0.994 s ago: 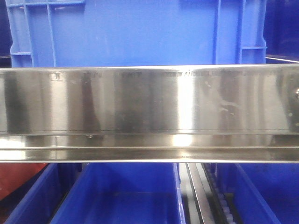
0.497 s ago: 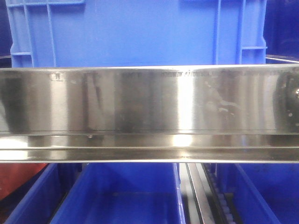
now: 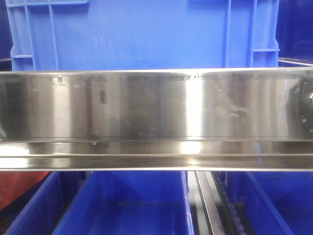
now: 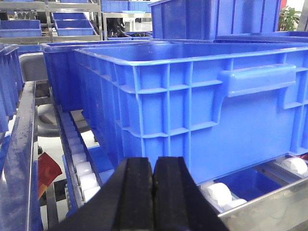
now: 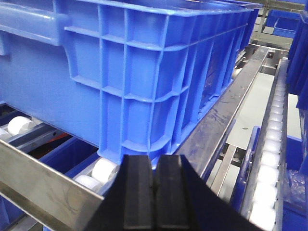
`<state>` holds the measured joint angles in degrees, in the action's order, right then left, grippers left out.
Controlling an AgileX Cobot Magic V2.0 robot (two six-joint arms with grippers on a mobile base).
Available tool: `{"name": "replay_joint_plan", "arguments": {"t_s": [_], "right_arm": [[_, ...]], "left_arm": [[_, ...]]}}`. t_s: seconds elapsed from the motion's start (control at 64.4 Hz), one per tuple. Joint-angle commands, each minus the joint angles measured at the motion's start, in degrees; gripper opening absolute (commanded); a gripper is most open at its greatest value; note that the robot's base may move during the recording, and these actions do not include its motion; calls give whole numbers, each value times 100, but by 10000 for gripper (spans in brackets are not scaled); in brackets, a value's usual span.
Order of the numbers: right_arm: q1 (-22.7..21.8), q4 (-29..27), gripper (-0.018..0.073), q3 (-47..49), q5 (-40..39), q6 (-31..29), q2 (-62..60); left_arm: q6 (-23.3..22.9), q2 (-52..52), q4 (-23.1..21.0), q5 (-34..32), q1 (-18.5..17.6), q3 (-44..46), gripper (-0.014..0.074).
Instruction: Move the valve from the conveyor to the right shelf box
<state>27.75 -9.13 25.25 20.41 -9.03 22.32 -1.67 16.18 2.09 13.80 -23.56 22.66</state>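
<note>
The valve and the conveyor belt are out of view in every frame. My left gripper (image 4: pixel 153 166) is shut with nothing between its black pads, facing the side of a large blue crate (image 4: pixel 202 101) on the shelf. My right gripper (image 5: pixel 155 163) is shut and empty, pointing at the rounded corner of a blue crate (image 5: pixel 144 62) that rests on white rollers (image 5: pixel 103 169). In the front view a blue crate (image 3: pixel 142 34) sits above a shiny steel shelf rail (image 3: pixel 156 112). Neither gripper shows there.
Lower blue bins (image 3: pixel 127 205) sit under the steel rail. White roller tracks (image 4: pixel 79 159) run beside the crates, and another roller track (image 5: pixel 269 159) is at the right. A steel front rail (image 5: pixel 43 187) crosses low left. More blue bins (image 4: pixel 72 24) stand on far shelves.
Only the dark reflections in the steel rail have shifted slightly. The crates and bins have not moved.
</note>
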Motion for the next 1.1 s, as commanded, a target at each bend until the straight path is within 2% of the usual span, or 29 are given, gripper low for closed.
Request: {"name": "replay_joint_plan", "arguments": {"t_s": [0.0,0.373,0.481,0.574,0.745,0.885,1.056,1.087], "right_arm": [[-17,36,-163,-15,-155,-3,-33],[-17,36,-163,-15,-155,-3,-33],[-17,36,-163,-15,-155,-3,-33],[-17,36,-163,-15,-155,-3,-33],[-17,36,-163,-15,-155,-3,-33],[-17,36,-163,-15,-155,-3,-33],[-17,36,-163,-15,-155,-3,-33],[-17,36,-163,-15,-155,-3,-33]], "left_arm": [[-44,-33,-41,-132,-5,-13,-111],[-44,-33,-41,-134,40,-22,-111],[-44,-178,-93,-162,472,-37,-111],[-30,-399,-209,-212,988,-207,-111],[-7,-1068,-209,-336,1823,-972,-111],[-7,-1547,-209,-663,2135,-1679,-111],[-7,-1618,-297,-1380,2282,-2266,-111],[-7,-1618,-299,-1216,2282,-2266,-111]]}}
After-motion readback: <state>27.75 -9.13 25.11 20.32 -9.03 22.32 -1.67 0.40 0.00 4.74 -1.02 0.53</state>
